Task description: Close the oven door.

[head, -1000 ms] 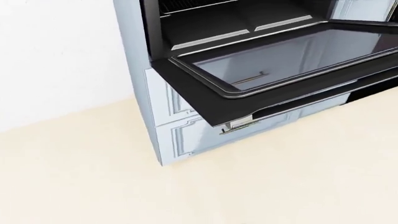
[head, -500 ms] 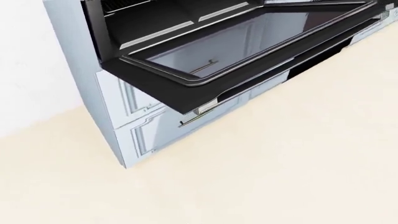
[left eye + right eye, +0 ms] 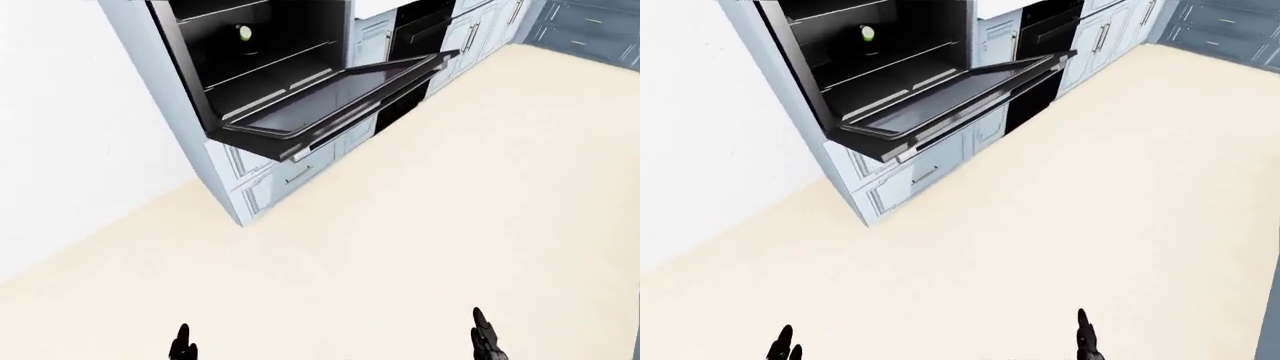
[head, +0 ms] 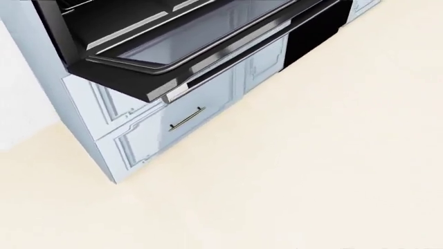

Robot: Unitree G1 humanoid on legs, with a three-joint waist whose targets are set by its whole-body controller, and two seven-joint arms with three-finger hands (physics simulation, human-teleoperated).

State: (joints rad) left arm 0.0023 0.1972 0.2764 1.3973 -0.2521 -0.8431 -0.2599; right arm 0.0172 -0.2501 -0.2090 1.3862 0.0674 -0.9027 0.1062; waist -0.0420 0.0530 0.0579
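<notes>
Since the earlier head views the whole picture slides up and to the left: the camera has moved, and the oven door now sits at the top left of the head view with more cream floor below it.

At the far left of the eye views runs a white wall. Next to it stands a tall pale blue cabinet that holds the oven. Its black cavity is open, with wire racks across it and a small light spot on its inner wall. The door hangs fully down, roughly level, hinged at its lower edge and jutting out over the floor; its dark glass faces up. Under the door, in the head view, a drawer front carries a thin metal handle.

Right of the door a black panel sits low in the cabinet run, and further pale blue cabinets go on toward the top right.

At the bottom edge of the left-eye view only dark tips show: the left hand at the lower left and the right hand at the lower right. Both are well apart from the door, over bare floor. Too little of the fingers shows to tell whether they are spread or pressed together.
</notes>
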